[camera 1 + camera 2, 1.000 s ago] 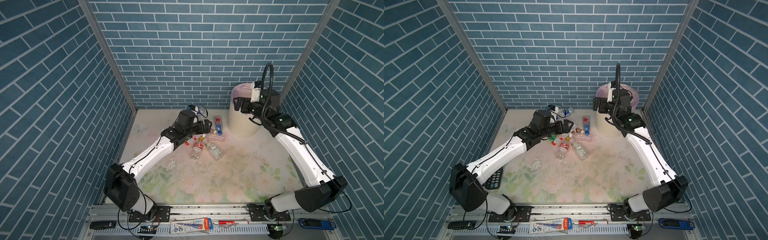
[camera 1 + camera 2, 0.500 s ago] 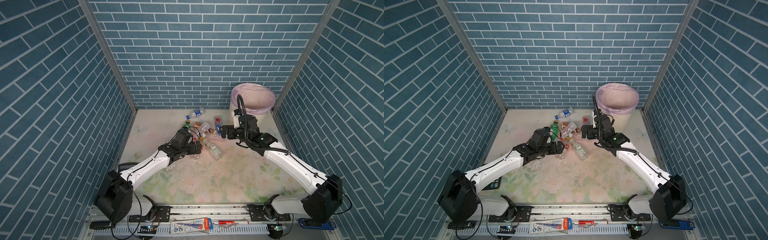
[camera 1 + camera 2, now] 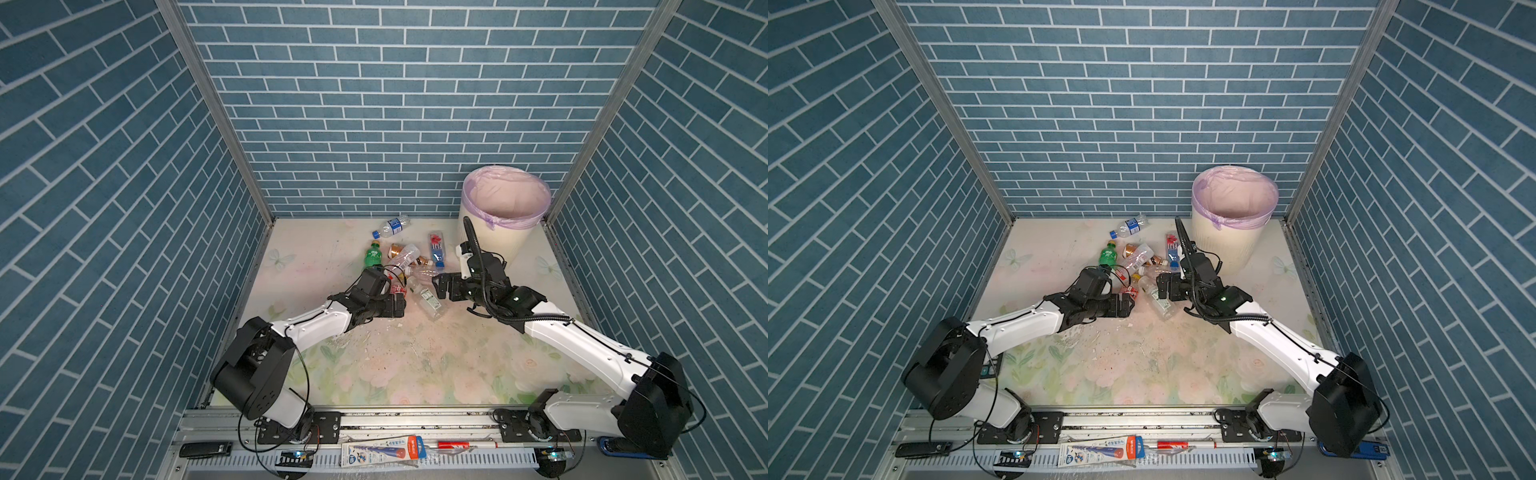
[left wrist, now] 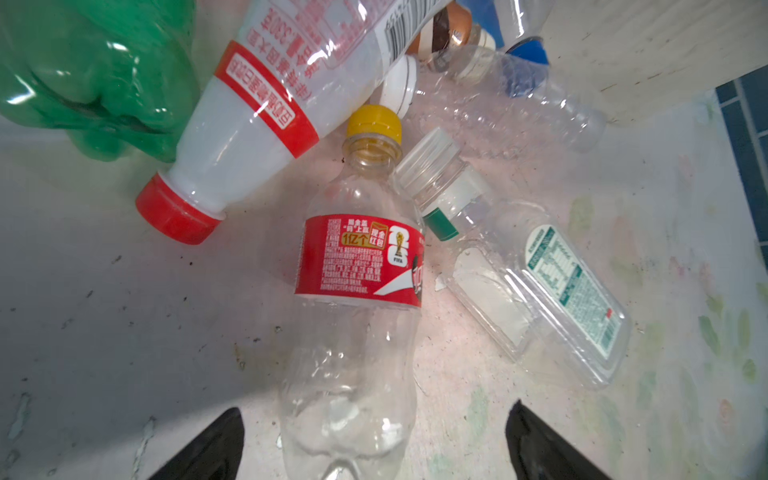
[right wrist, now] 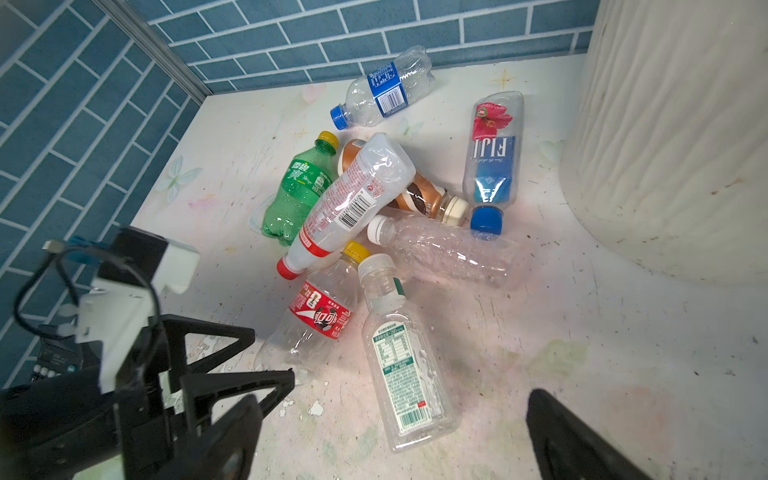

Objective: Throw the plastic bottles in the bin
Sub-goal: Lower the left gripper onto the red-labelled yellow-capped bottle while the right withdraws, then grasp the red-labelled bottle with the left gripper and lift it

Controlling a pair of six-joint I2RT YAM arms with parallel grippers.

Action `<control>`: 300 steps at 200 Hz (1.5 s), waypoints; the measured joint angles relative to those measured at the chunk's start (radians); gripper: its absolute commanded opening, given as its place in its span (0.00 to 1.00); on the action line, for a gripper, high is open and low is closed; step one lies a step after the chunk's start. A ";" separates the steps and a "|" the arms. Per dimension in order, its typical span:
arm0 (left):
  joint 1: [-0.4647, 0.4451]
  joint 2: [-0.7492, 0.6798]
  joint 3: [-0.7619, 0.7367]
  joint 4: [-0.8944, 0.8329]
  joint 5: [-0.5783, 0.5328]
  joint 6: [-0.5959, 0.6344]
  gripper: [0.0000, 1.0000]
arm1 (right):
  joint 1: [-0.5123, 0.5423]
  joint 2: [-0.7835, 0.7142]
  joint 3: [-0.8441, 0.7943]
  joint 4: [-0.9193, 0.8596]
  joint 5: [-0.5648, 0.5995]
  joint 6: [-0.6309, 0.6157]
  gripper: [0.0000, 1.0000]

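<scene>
— Hanging wide apart, the left gripper (image 4: pixel 376 444) is framing the base of the red-label bottle (image 4: pixel 359 262). The right gripper (image 5: pixel 397 428) is gaping, empty, above the green-label bottle (image 5: pixel 405 361).

— Both are looking empty, thin-walled and light, so they are likely crumpling and skidding under a squeeze. I am favouring the labelled waist, not the tapering neck.

— The plastic bottles (image 3: pixel 402 257) are lying heaped on the scuffed floral table (image 3: pixel 415 365), near the bin (image 3: pixel 494 245) in the back corner. Brick walls (image 3: pixel 353 104) are closing in on three sides.
</scene>
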 measured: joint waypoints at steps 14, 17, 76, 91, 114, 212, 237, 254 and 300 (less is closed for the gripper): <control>0.000 0.029 0.000 0.016 -0.005 0.015 0.98 | 0.000 -0.023 -0.002 0.004 0.002 0.000 0.99; 0.000 0.036 0.000 0.020 -0.006 0.017 0.98 | 0.000 -0.029 -0.004 0.006 0.003 0.000 0.99; 0.000 0.124 0.002 0.073 -0.013 0.042 0.77 | 0.000 -0.068 -0.060 0.018 0.012 0.011 0.99; 0.000 0.127 0.002 0.079 -0.010 0.043 0.73 | 0.000 -0.066 -0.061 0.022 0.012 0.015 0.99; 0.000 0.127 -0.002 0.103 -0.006 0.050 0.65 | 0.000 -0.053 -0.061 0.042 0.011 0.018 0.99; 0.000 0.075 -0.078 0.169 0.022 0.048 0.57 | 0.000 0.008 -0.078 0.103 -0.025 0.087 0.99; 0.000 0.026 -0.089 0.168 0.027 0.048 0.57 | 0.000 0.031 -0.078 0.117 -0.044 0.110 0.99; 0.000 -0.007 -0.089 0.178 0.035 0.047 0.57 | 0.000 0.047 -0.078 0.128 -0.057 0.127 0.99; 0.000 -0.068 -0.102 0.209 0.063 0.039 0.56 | -0.002 0.062 -0.078 0.151 -0.077 0.163 0.99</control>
